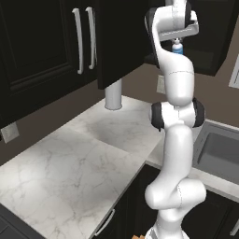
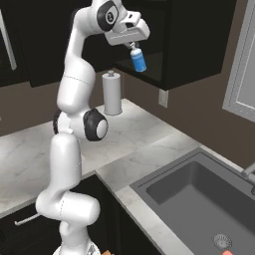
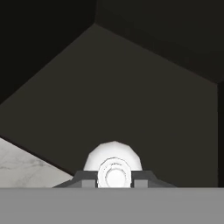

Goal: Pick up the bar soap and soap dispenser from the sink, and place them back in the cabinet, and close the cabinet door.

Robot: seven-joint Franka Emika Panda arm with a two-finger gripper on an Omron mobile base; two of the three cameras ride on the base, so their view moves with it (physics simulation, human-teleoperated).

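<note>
High above the white marbled desk (image 2: pixel 149 144), the robot's hand (image 2: pixel 133 46) is clenching the white pump top of the small blue soap dispenser bottle (image 2: pixel 139 61), which is hanging tilted below the fingers, clear of every surface. The bottle is hovering right at the open front of the black-brown wall cabinet (image 2: pixel 199 40), just above the front edge of its bottom shelf, with dark open room behind it inside the cabinet. From the left base view the dispenser (image 1: pixel 178 47) is peeking out beside the arm, and the dark panelled cabinet door (image 1: pixel 119 42) is standing swung open to the arm's left, its lower edge hanging over the white paper towel roll (image 1: pixel 113 94). From the hand view the dispenser's white pump (image 3: pixel 114 168) is sitting between the fingertips, with the dark cabinet floor spreading wide beyond it. Down in the large dark grey sink (image 2: pixel 199 199), the tiny orange-red bar soap (image 2: pixel 227 253) is lying at the picture's bottom edge, just beside the round drain ring (image 2: pixel 222 242).
</note>
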